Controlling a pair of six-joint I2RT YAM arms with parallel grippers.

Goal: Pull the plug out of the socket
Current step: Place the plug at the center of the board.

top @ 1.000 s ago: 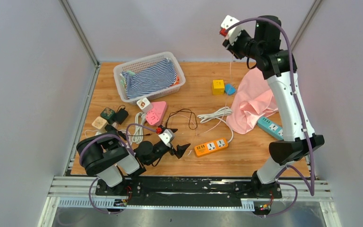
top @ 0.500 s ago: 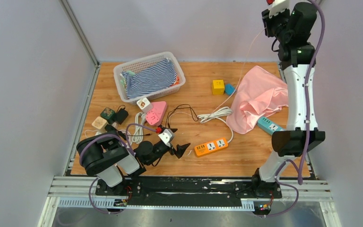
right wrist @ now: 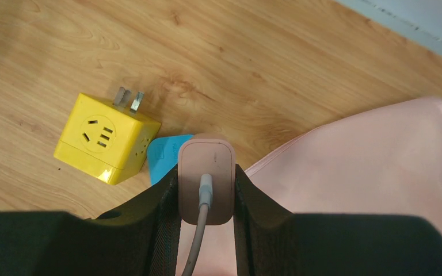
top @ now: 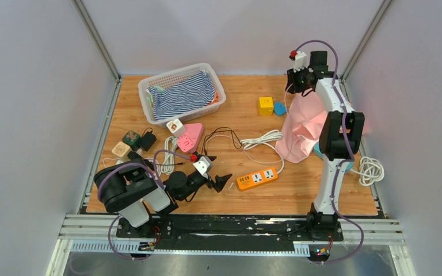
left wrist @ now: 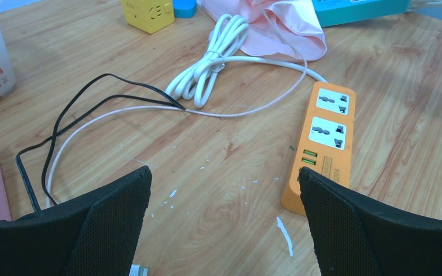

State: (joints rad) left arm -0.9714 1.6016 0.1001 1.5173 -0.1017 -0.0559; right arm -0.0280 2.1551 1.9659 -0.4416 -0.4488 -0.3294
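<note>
Over the far right of the table (top: 299,198), as the overhead camera shows it, your right gripper (top: 292,83) hangs above the far edge of the pink cloth (top: 305,123). It is near the yellow cube socket (top: 265,105) and a small blue block (top: 280,108). You cannot make out from up here what it holds. Your left gripper (top: 216,172) sits low at the near left, just beside the orange power strip (top: 257,179). A coiled white cable (top: 263,140) lies between that strip and the cloth. The white basket (top: 172,75) with its striped fabric (top: 184,95) stands well apart at the far left.

From the left wrist camera, your left claw is spread as wide as it goes and holds nothing; only wood shows between its fingers (left wrist: 92,230). The orange strip lies ahead and to the right, outlets facing up, close to the right-hand finger. The white coil is farther ahead, and a black wire (left wrist: 80,118) loops across the wood on the left.

From the right wrist camera, your right claw is drawn nearly closed and clamped on the plug (right wrist: 205,167), a rounded pinkish block. Both fingers (right wrist: 161,224) pinch it at the sides, and its cable (right wrist: 198,230) runs out of its face toward the lens. The plug is up in the air, seated in no socket. It hangs over the blue block and the cloth's edge, apart from the yellow cube.
</note>
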